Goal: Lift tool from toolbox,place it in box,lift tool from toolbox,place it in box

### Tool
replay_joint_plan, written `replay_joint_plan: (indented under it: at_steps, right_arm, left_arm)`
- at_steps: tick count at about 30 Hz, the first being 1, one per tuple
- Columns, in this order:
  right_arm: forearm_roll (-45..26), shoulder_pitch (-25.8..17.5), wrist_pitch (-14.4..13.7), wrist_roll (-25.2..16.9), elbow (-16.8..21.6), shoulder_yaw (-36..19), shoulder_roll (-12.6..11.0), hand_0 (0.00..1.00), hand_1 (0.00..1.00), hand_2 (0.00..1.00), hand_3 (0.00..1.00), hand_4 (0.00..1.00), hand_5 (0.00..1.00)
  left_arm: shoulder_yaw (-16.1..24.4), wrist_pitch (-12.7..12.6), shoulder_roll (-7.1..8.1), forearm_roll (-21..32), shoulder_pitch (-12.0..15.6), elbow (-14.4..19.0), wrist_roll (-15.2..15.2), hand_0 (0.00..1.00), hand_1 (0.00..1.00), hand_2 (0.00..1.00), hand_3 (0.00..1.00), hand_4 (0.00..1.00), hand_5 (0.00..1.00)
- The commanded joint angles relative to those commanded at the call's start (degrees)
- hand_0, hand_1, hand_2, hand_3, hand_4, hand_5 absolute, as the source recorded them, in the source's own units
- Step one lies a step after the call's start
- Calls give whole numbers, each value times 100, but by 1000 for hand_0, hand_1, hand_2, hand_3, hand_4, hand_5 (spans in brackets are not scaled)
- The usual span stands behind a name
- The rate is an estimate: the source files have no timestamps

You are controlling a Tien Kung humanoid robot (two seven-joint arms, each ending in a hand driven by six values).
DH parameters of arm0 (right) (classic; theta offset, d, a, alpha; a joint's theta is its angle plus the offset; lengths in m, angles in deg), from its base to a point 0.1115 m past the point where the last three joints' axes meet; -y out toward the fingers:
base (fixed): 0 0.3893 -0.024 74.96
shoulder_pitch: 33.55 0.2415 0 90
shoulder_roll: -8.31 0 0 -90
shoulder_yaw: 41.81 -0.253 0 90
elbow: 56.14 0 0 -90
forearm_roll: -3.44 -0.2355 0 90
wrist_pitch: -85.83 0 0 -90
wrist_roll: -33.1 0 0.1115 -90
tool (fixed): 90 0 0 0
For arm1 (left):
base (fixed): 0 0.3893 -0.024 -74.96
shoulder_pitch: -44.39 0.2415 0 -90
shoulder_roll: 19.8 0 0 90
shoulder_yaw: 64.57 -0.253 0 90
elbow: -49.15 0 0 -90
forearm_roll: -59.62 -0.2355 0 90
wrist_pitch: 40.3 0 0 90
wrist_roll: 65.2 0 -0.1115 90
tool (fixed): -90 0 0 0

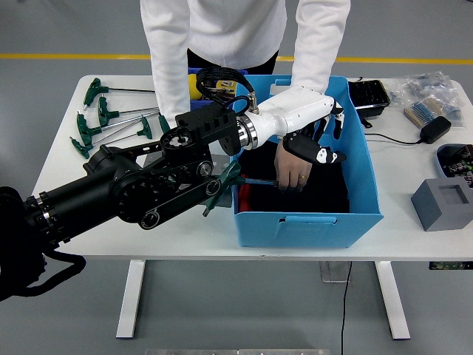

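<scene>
Tool (235, 180), green-handled, leaning over blue box's (307, 220) left wall, person's hand (292, 168) on its shank inside. Left hand (316, 134) above box, fingers loosely spread, empty. Placing step; next, back toward toolbox.

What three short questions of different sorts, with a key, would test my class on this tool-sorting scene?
1. True or false: the robot's left hand is over the blue box.
2. Whose hand touches the green-handled tool at the box's left wall: (a) the robot's, (b) the person's, (c) nobody's?
3. Where do the other green T-handle tools lie?

Key
1. True; its fingers hang spread and hold nothing.
2. (b): the person reaches down into the box from the far side.
3. On the white table, at its far left, outside the box.
</scene>
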Motion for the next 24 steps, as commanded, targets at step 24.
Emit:
replay_joint_plan:
  at_steps: [24]
  right_arm:
    - [240, -45, -15, 29, 0, -353, 74, 619, 589, 668, 575, 836, 688]
  left_arm:
    - [3268, -483, 780, 2391, 2873, 1709, -864, 186, 229, 392, 546, 826, 601]
